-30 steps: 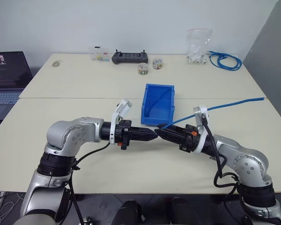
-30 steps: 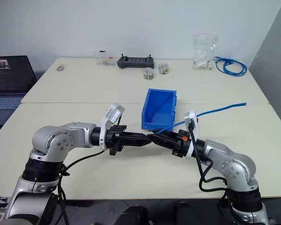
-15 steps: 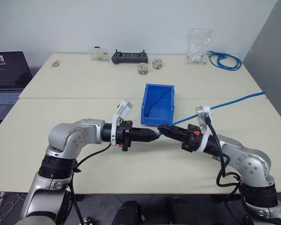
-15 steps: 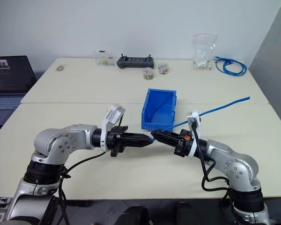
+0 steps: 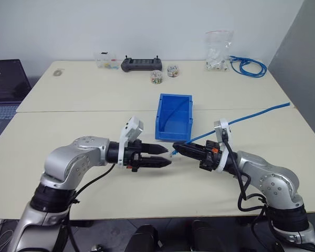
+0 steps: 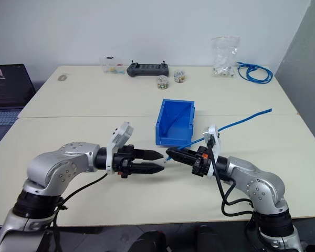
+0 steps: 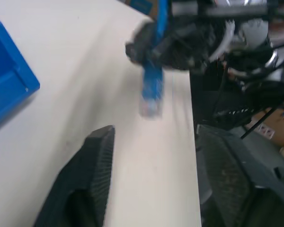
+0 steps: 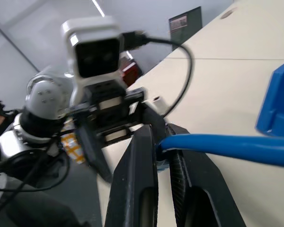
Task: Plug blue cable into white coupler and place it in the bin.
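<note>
The blue cable (image 5: pixel 252 114) runs from the table's right edge to my right gripper (image 5: pixel 176 148), which is shut on it near its end. The short free end droops from the fingertips and carries a small pale piece (image 7: pixel 150 108). It is blurred, so I cannot tell whether that is the white coupler or only the plug. My left gripper (image 5: pixel 168 156) faces it from the left with its fingers (image 7: pixel 97 156) open and nothing between them, a small gap away. Just behind both grippers, the bin (image 5: pixel 161 119) stands on the table.
Along the far edge of the table are a black controller (image 5: pixel 142 64), small jars (image 5: pixel 157 77), a clear box (image 5: pixel 107 59), a clear bag of white parts (image 5: pixel 219 50) and a coiled blue cable bundle (image 5: pixel 247 65). A laptop (image 5: pixel 2 84) sits at the far left.
My left gripper has opened and drawn back a little to the left, away from the right gripper's tip. The right gripper has closed on the cable in the same place.
</note>
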Robot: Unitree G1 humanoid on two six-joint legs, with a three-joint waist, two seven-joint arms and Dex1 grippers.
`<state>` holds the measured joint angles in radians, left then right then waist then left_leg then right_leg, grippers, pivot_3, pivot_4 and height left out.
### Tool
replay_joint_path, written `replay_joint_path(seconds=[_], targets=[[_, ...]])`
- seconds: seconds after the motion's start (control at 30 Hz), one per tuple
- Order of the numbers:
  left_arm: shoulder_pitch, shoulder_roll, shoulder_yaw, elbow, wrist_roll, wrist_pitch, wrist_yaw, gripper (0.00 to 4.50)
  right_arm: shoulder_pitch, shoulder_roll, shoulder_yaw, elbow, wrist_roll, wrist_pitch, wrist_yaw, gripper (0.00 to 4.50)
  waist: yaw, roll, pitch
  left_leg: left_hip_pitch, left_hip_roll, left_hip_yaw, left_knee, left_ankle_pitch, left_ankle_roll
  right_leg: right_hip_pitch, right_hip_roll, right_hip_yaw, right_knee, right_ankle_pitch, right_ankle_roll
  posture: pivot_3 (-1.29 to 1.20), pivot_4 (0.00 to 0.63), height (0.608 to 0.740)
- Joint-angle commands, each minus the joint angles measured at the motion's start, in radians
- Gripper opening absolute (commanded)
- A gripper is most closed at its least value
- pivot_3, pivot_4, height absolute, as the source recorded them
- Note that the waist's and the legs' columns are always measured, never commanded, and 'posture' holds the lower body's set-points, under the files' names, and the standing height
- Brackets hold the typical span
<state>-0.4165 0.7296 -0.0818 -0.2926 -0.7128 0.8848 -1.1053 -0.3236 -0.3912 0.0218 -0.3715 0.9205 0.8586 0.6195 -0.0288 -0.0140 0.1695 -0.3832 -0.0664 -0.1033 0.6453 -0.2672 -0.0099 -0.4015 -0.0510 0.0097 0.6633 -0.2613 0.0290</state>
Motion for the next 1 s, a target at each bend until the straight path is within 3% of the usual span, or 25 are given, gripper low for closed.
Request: replay_joint_path(seconds=[0.03,0.17,0.4,0.6,0.73,1.0], targets=[[0.074,0.026,0.094,-0.080,0.011,-0.020,0.079,3.87,-0.024,-0.011,-0.017,0.019,-0.036,-0.052,0.030,0.07,0.000,0.000,0.000,0.000,0.000,0.000,0.000,0.000,0.000,0.000,0.000,0.000,0.000,0.000,0.000,0.00,0.150,0.740],[0.190,-0.035,0.167,-0.163,0.104,-0.042,0.323,4.50,-0.032,-0.023,-0.016,0.048,-0.066,-0.073,0.053,0.06,0.001,0.000,0.000,-0.001,0.000,0.001,0.000,0.000,0.000,-0.001,0.000,0.001,0.000,0.000,0.000,0.00,0.150,0.740],[0.481,-0.265,0.230,-0.398,0.257,0.023,0.795,4.50,-0.040,-0.053,-0.019,0.091,-0.108,-0.092,0.088,0.06,0.002,0.000,0.000,-0.001,0.000,0.003,0.000,0.000,0.000,-0.002,0.000,0.003,0.000,0.000,0.000,0.00,0.150,0.740],[0.623,-0.480,0.271,-0.414,0.472,-0.047,1.132,4.50,-0.072,-0.068,-0.011,0.128,-0.131,-0.090,0.119,0.06,0.013,-0.001,0.000,-0.001,0.001,0.004,0.000,0.000,0.000,-0.002,0.001,0.003,0.001,0.001,0.000,0.00,0.150,0.740],[0.621,-0.568,0.281,-0.359,0.560,-0.100,1.247,4.50,-0.098,-0.071,-0.008,0.148,-0.143,-0.086,0.135,0.06,0.024,-0.002,0.000,0.000,0.002,0.004,0.001,0.000,0.000,-0.001,0.003,0.003,0.000,0.002,-0.001,0.00,0.150,0.740],[0.416,-0.665,0.351,-0.181,0.615,-0.096,1.375,4.50,-0.129,-0.069,-0.002,0.160,-0.161,-0.078,0.155,0.06,0.029,-0.003,-0.001,-0.001,0.003,0.005,0.001,0.000,0.000,-0.001,0.003,0.003,0.000,0.003,-0.001,0.00,0.150,0.740]])
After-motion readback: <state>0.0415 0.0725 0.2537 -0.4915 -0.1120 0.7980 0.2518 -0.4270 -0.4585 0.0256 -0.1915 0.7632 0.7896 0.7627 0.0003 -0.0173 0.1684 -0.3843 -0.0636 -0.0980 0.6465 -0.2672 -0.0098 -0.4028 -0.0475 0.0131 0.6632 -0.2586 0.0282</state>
